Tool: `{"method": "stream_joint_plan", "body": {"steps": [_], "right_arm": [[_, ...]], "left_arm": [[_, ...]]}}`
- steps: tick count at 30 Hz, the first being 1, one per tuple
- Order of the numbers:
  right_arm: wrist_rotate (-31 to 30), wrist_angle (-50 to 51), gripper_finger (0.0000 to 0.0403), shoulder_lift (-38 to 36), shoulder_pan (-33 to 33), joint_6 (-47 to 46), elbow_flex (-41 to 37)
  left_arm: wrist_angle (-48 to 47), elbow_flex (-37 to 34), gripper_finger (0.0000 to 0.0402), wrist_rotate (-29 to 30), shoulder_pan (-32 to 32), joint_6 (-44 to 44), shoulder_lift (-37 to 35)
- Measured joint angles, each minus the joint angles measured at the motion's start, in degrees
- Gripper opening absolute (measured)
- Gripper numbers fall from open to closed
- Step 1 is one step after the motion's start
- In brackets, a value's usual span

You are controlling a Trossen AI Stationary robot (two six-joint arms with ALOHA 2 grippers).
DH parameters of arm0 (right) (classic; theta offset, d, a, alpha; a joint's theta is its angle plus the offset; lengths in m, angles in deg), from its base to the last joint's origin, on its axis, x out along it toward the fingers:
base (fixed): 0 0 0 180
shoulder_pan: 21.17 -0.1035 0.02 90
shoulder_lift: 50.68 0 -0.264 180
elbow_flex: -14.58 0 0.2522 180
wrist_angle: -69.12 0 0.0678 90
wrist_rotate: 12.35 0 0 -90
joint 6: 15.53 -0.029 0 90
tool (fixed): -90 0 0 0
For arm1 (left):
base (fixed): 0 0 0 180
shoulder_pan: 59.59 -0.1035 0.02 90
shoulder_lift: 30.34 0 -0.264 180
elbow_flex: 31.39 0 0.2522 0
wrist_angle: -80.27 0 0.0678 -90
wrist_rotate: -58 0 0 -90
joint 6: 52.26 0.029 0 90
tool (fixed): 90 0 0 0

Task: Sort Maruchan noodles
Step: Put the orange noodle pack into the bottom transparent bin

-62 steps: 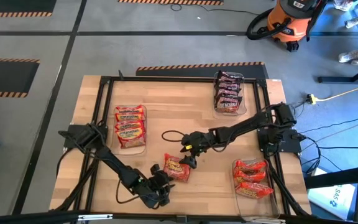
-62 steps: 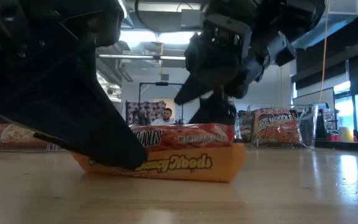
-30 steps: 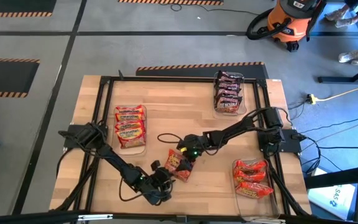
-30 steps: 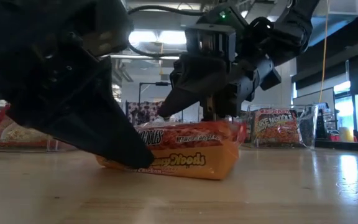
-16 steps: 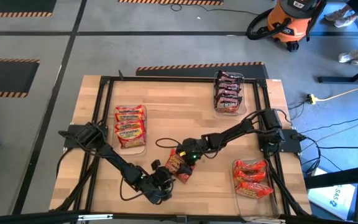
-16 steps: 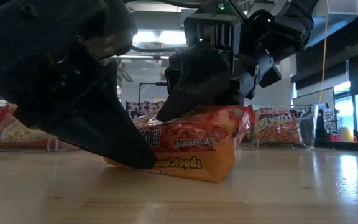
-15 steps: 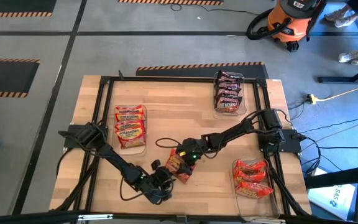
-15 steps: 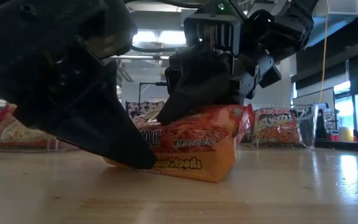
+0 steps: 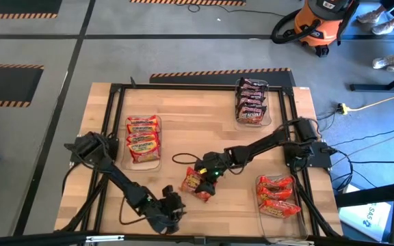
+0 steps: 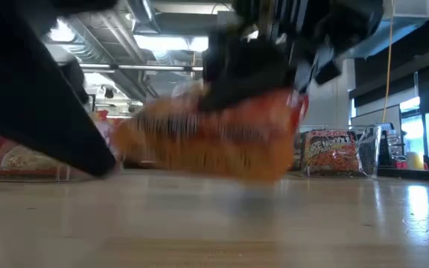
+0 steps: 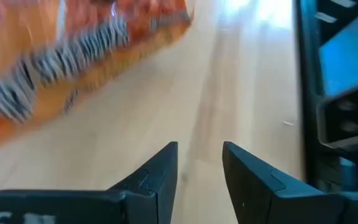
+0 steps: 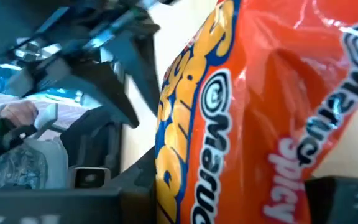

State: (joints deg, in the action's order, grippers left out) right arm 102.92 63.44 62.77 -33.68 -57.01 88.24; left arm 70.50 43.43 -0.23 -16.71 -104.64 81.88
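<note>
One orange-red Maruchan noodles packet hangs just above the middle of the table, and my right gripper is shut on it. In the low view the packet is blurred and clear of the wood. My left gripper stands to the packet's near left, apart from it. Its fingers are open with bare table between them, and the packet lies ahead of them. The other noodles lie in three clear bins. My right gripper pinches the packet between its two fingers, one on each flat face. It comes slanting down from the table's far right and has the packet's far-right part. The packet is lifted clear of the table and tilted, and most of it reaches out past the fingers.
A bin of red-and-yellow packets stands at the left, a bin of dark maroon packets at the far right, and a bin of orange-red packets at the near right. A black frame rims the table. Bare wood lies between the bins.
My right gripper has shut on the packet and raised it: the packet first tipped up at its far side, then came clear of the table. My left gripper, which stood against the packet's near side, has drawn back toward the table's near left and risen.
</note>
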Motion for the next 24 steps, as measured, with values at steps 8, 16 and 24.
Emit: {"method": "stream_joint_plan", "body": {"steps": [8, 16, 24], "right_arm": [[-7.62, 14.39, 0.0123, -12.21, -5.4, 4.28, 0.02], [-13.71, 27.35, 0.013, -26.17, -14.43, 1.87, 0.03], [-21.54, 38.6, 0.0129, -37.15, -27.86, -10.95, 0.04]], "left_arm": [[-1.29, 0.03, 0.0121, -1.51, 3.26, 0.42, -3.65], [-0.97, 0.02, 0.0121, -0.98, 3.53, 0.46, -3.65], [-0.77, 0.02, 0.0121, -0.83, 2.62, 0.55, -3.65]]}}
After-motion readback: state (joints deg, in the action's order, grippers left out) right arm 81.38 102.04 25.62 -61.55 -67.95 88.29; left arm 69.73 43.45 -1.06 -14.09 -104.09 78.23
